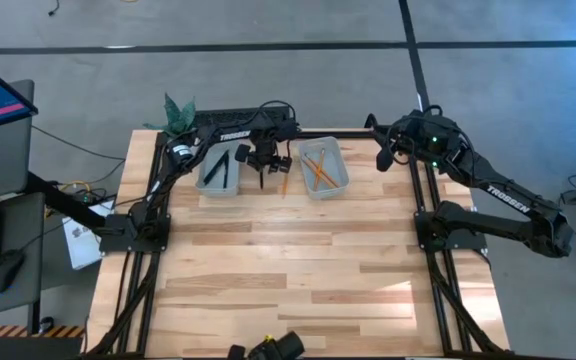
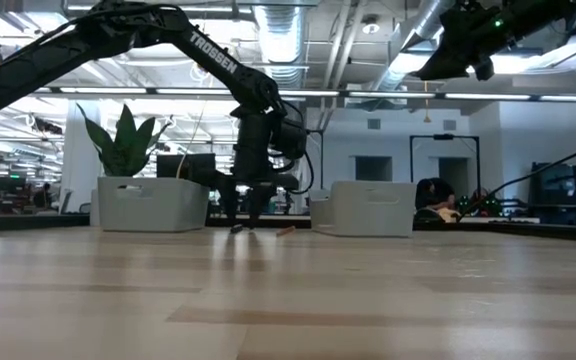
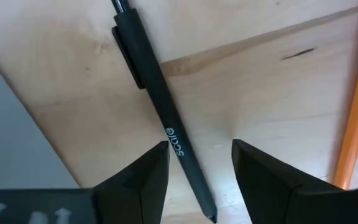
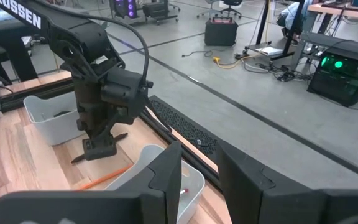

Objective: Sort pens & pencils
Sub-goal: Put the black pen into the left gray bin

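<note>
My left gripper (image 1: 261, 178) points down between the two grey bins, open, just above the table. In the left wrist view its fingers stand on either side of a black pen (image 3: 160, 106) that lies flat on the wood, near the pen's tip end. One orange pencil (image 3: 356, 118) lies on the table beside it (image 1: 284, 182). The left bin (image 1: 204, 186) holds black pens (image 1: 216, 165); the right bin (image 1: 342, 180) holds orange pencils (image 1: 318, 168). My right gripper (image 4: 199, 168) hangs open and empty, raised off the table's far right corner (image 1: 383, 155).
A potted plant (image 1: 176, 112) stands behind the left bin at the far left corner. Black frame rails run along the table's sides (image 1: 423, 200). A monitor and keyboard sit off the table's left. The wide near half of the wooden top (image 1: 288, 280) lies bare.
</note>
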